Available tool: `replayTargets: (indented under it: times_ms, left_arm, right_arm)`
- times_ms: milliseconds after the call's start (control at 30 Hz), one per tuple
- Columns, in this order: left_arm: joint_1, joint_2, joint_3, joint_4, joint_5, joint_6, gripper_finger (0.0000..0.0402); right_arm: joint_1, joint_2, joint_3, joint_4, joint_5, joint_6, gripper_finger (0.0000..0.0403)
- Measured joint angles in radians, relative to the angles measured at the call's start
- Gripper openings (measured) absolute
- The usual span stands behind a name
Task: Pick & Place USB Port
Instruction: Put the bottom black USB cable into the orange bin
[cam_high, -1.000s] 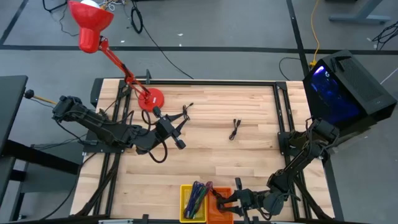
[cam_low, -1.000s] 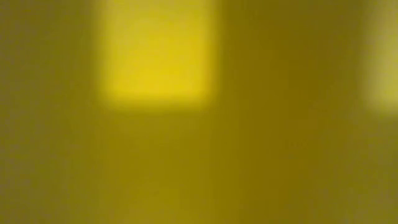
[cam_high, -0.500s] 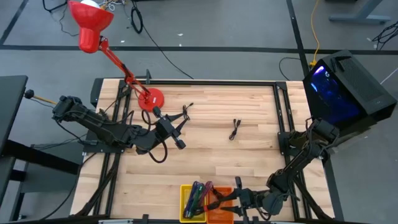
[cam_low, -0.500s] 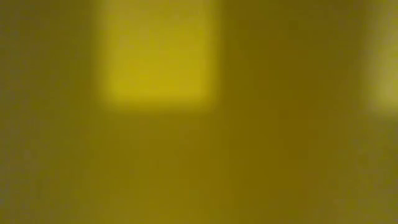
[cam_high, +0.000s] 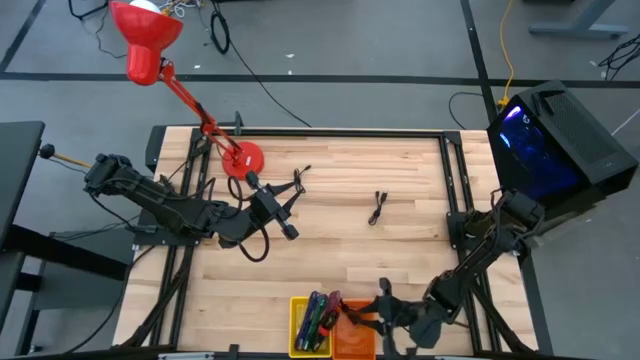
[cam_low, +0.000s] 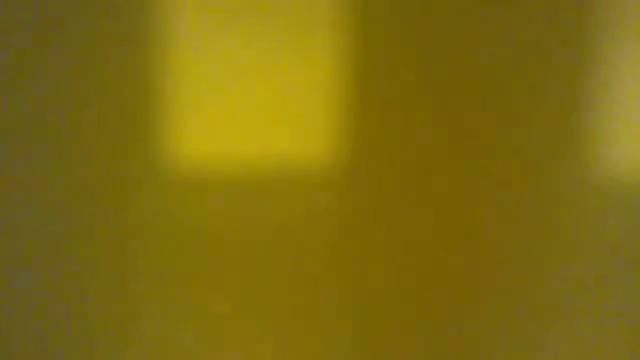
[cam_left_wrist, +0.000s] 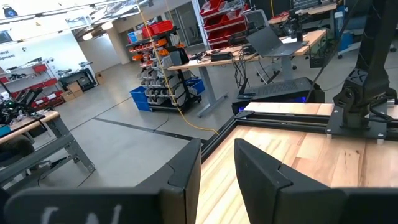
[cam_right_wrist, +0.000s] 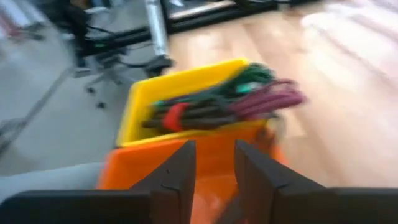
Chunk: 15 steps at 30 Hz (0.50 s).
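Note:
A small black USB cable (cam_high: 378, 207) lies loose on the wooden table, right of centre. My right gripper (cam_high: 378, 305) hangs over the orange bin (cam_high: 352, 340) at the table's near edge; in its wrist view (cam_right_wrist: 214, 165) the fingers stand a little apart with nothing between them. Beside the orange bin stands a yellow bin (cam_right_wrist: 186, 84) holding several coiled cables (cam_right_wrist: 230, 102). My left gripper (cam_high: 285, 215) waits left of centre above the table, its fingers (cam_left_wrist: 217, 180) a little apart and empty.
A red desk lamp stands with its base (cam_high: 241, 159) on the table's far left. A black cable (cam_high: 297, 182) lies near my left gripper. A black box with a blue light (cam_high: 545, 140) stands off the table's right edge. The low view shows only a yellow blur.
My right gripper has drawn back a little from the orange bin toward the table's far side and sunk, its wrist turning. The left arm and the cable on the table have kept still.

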Motion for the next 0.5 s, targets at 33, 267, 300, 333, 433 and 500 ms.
replayTargets:
  times_ms: [33, 267, 300, 333, 433, 500]
  left_arm:
    - [0.0, 0.0, 0.0, 0.0, 0.0, -0.001, 0.0103]
    - [0.002, 0.0, 0.0, 0.0, 0.027, -0.011, 0.0103]
    - [0.002, 0.0, 0.0, 0.0, 0.036, -0.019, 0.0103]
    - [0.002, 0.0, 0.0, 0.0, 0.04, -0.021, 0.0103]
    - [0.002, 0.0, 0.0, -0.004, 0.041, -0.021, 0.0103]
    - [0.002, 0.0, 0.0, -0.019, 0.041, -0.022, 0.0103]
  right_arm:
    - [-0.005, 0.0, 0.0, -0.019, 0.016, 0.014, 0.0107]
    - [-0.077, 0.002, 0.0, 0.015, -0.099, -0.027, 0.0107]
    - [-0.089, 0.008, 0.0, 0.015, -0.127, -0.024, 0.0107]
    - [-0.097, 0.014, 0.0, 0.013, -0.144, -0.021, 0.0107]
    - [-0.119, 0.028, 0.0, 0.013, -0.179, -0.02, 0.0108]
    - [-0.124, 0.041, 0.0, 0.021, -0.191, -0.017, 0.011]
